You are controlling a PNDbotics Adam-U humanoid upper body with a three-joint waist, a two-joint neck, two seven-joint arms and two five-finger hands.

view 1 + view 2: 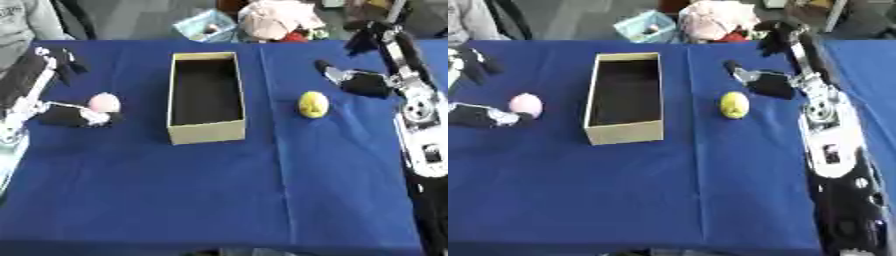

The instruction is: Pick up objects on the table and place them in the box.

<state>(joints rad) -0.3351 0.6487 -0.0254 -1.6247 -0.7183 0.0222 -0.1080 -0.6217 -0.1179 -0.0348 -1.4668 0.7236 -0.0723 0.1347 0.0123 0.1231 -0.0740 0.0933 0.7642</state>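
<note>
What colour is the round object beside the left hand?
Pale pink. The round object shows best in the left eye view, by the left hand.

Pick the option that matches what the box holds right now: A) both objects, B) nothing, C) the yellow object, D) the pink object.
B: the box shows only its dark bare interior, while the pink object lies on the table to its left beside the left robot hand, and the yellow object lies to its right, apart from the right robot hand.
</note>
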